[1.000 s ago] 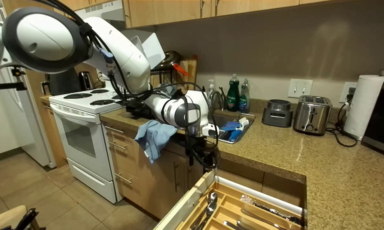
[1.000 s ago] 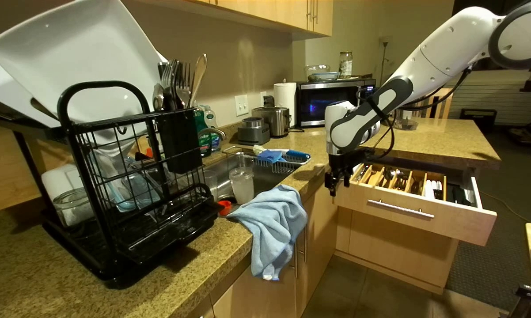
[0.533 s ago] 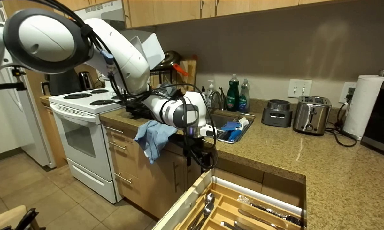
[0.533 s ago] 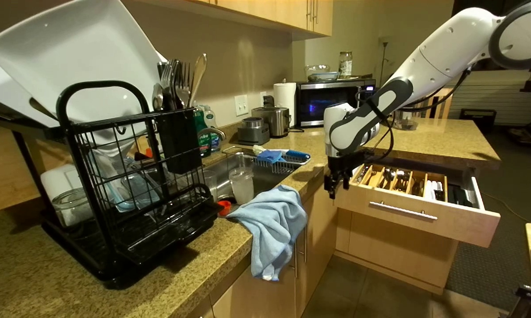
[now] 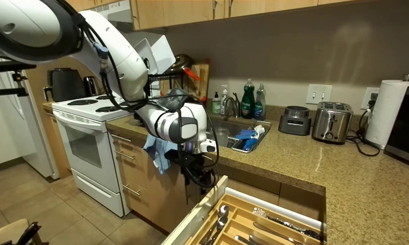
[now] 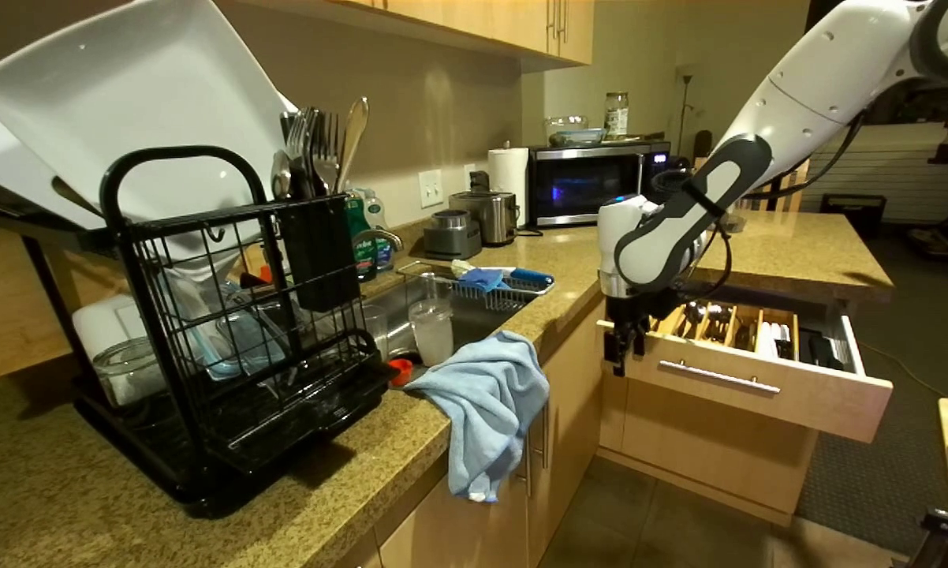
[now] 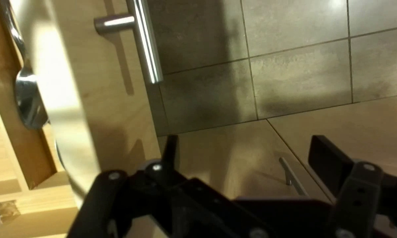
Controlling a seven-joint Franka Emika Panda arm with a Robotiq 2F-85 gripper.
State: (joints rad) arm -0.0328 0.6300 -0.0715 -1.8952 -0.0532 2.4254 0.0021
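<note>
My black two-fingered gripper (image 7: 248,153) stands spread wide, holding nothing, beside one pale-wood drawer (image 6: 829,402) jutting outward; its single silver metal bar handle (image 6: 718,377) stretches along the drawer's width.

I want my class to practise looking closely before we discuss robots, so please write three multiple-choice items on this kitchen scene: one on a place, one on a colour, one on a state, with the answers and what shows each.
1. Where does the blue cloth hang?
A. On the oven door
B. Over the edge of the counter, by the sink
C. From the upper cabinet

2. What colour are the robot's fingers?
A. Black
B. White
C. Red

3. What state is the drawer in?
A. Fully shut
B. Lying on the floor
C. Pulled open

Answers:
1. B: in an exterior view it drapes down over that edge.
2. A: the wrist view shows both as black.
3. C: both exterior views show it drawn out, with cutlery visible inside.
</note>
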